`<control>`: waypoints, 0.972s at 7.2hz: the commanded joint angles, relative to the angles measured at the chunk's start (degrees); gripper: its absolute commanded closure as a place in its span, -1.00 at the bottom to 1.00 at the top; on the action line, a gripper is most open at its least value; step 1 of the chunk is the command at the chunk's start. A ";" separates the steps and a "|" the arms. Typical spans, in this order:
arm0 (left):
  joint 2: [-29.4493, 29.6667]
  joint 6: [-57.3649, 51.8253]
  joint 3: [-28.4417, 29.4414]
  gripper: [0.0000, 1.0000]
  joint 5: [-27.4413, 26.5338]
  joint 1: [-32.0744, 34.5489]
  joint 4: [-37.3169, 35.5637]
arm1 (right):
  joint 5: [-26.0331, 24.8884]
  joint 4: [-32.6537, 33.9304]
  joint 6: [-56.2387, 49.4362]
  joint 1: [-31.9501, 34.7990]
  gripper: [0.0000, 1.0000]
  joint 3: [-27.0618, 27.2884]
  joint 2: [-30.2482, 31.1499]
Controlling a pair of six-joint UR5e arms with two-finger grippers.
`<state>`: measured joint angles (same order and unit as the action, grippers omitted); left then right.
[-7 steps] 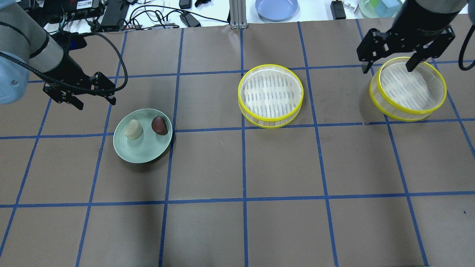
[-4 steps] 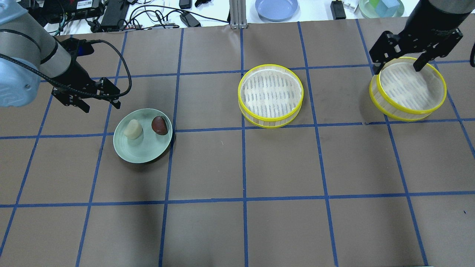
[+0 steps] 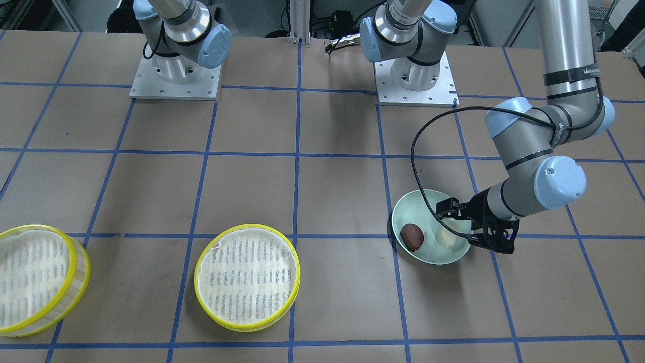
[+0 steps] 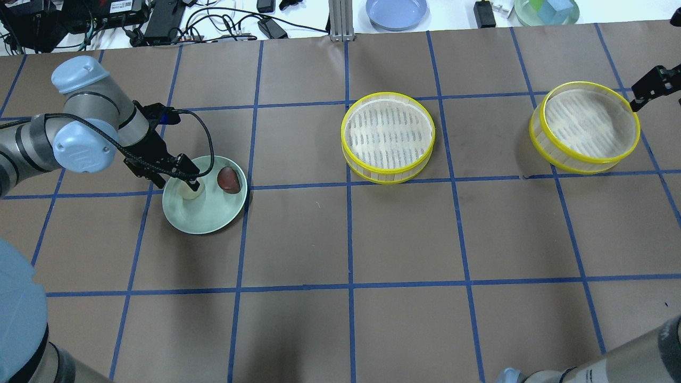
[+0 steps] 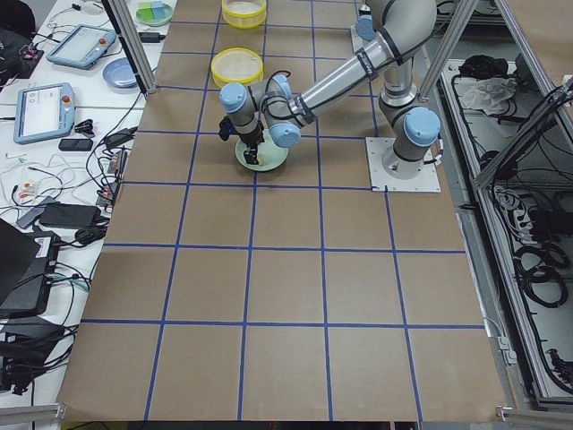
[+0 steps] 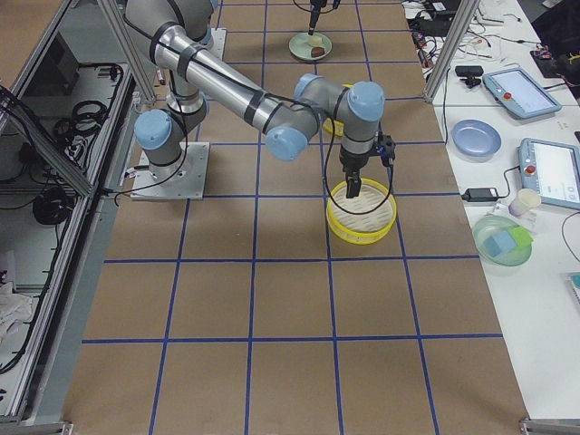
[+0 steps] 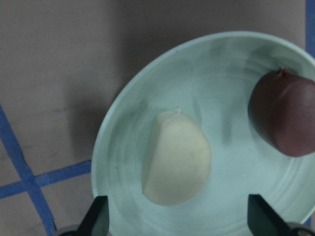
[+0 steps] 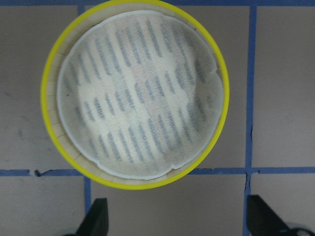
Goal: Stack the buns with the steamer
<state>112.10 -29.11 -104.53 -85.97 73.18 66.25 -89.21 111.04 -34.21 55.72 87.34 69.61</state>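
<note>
A cream-white bun and a dark reddish-brown bun lie side by side on a pale green plate, also in the front view. My left gripper hangs open low over the cream bun, one finger to each side, apart from it. The shallow steamer tier stands mid-table. The deeper tier stands at the right. My right gripper is open and empty, high above the deeper tier; only part of the gripper shows at the overhead view's right edge.
A blue plate, a bowl with coloured blocks and cables with electronics lie past the table's far edge. The arm bases stand on the robot's side.
My left gripper has moved down low over the cream bun. My right gripper has moved down and toward the right edge.
</note>
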 commanded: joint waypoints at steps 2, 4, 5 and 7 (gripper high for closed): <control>1.63 0.19 -0.50 -0.52 0.27 0.04 -0.86 | -0.09 7.52 -3.92 -2.19 -1.00 -1.29 -8.67; 1.98 0.72 0.29 0.99 0.01 0.04 -0.69 | -1.40 12.52 -4.28 -2.45 -1.00 -1.38 -11.85; 1.89 0.46 1.69 1.00 -0.08 0.04 -0.95 | -1.32 12.62 -4.55 -2.45 -0.81 -1.47 -12.82; 0.15 0.54 6.34 1.00 -0.43 0.12 -0.60 | -1.06 13.76 -4.46 -2.45 -0.54 -2.34 -14.32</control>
<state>113.42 -28.58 -100.95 -86.21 73.23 65.41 -90.44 123.91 -38.65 53.26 85.61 56.10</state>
